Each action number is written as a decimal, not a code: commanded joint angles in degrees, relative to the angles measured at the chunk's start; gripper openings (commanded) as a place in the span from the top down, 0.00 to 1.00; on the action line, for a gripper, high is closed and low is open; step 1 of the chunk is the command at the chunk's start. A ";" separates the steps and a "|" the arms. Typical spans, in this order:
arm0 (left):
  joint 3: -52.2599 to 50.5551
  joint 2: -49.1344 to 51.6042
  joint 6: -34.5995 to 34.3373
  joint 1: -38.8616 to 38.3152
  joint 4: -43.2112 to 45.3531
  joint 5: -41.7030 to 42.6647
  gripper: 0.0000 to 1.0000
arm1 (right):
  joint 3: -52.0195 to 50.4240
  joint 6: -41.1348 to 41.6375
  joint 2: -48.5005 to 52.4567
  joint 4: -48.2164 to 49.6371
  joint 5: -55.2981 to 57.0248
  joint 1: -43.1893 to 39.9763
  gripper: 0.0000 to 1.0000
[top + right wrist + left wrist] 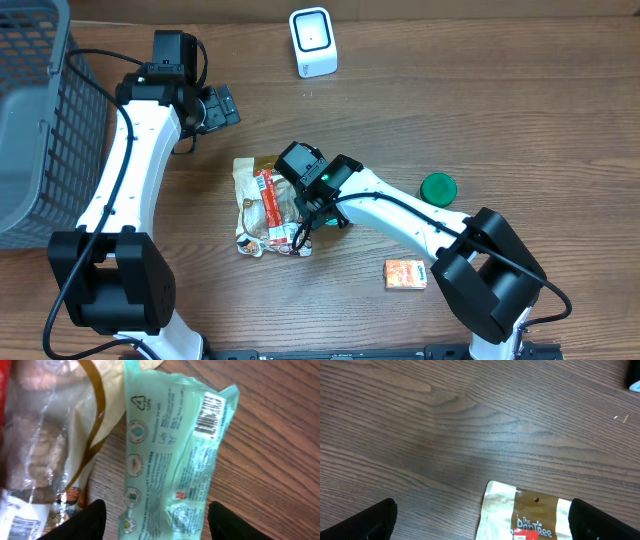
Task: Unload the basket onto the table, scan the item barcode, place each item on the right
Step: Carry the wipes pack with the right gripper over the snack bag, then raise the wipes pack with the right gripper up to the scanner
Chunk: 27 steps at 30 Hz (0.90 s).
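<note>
A mint-green packet lies flat on the wooden table, with its printed back up and a barcode near its far right corner. My right gripper hovers over it, open. One finger stands on each side and there is a gap between each finger and the wrapper. In the overhead view the right gripper hides the packet. The white scanner stands at the table's far edge. My left gripper is open and empty near the far left, above bare wood.
A clear and brown snack bag lies just left of the packet, and its top edge shows in the left wrist view. A grey mesh basket sits at the left edge. A green lid and an orange box lie to the right.
</note>
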 commanded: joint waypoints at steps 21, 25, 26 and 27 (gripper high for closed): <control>1.27 -0.96 -0.39 -0.17 0.11 0.48 0.00 | -1.01 -0.04 2.56 1.31 -0.37 2.86 0.51; 1.27 -0.96 -0.39 -0.17 0.11 0.50 0.00 | -1.01 -0.02 5.16 1.36 -1.55 2.91 0.64; 1.27 -0.96 -0.39 -0.17 0.11 0.48 0.00 | -1.01 -0.02 5.73 1.36 -1.55 2.89 0.67; 1.27 -0.96 -0.39 -0.17 0.11 0.48 0.00 | -1.01 -0.02 6.10 1.38 -1.55 2.89 0.73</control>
